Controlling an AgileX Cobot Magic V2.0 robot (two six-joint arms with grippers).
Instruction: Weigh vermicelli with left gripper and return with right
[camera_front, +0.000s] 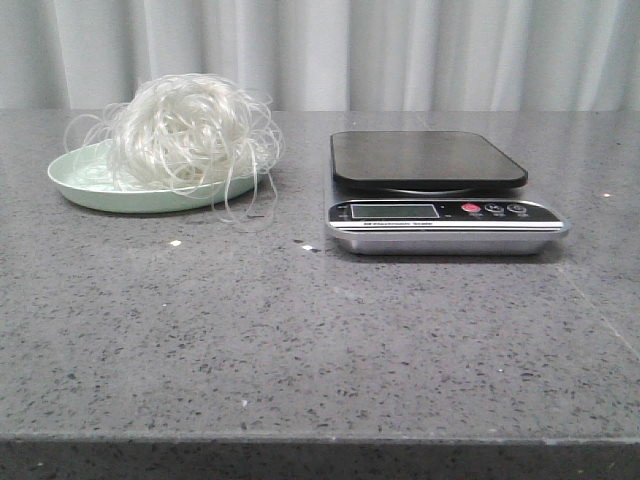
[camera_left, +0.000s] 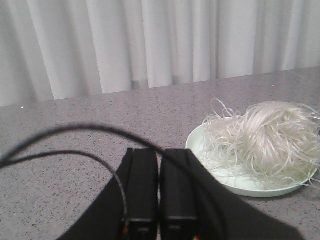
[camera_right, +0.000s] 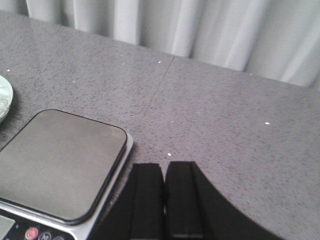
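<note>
The vermicelli is a fluffy white nest of thin strands lying on a pale green plate at the back left of the table; it also shows in the left wrist view. A kitchen scale with a dark empty platform stands at the centre right; the platform shows in the right wrist view. My left gripper is shut and empty, apart from the plate. My right gripper is shut and empty, beside the scale's edge. Neither gripper shows in the front view.
The grey speckled table stretches to a front edge near the camera. A white curtain hangs behind it. Loose noodle loops hang over the plate's rim onto the table. A black cable arcs across the left wrist view.
</note>
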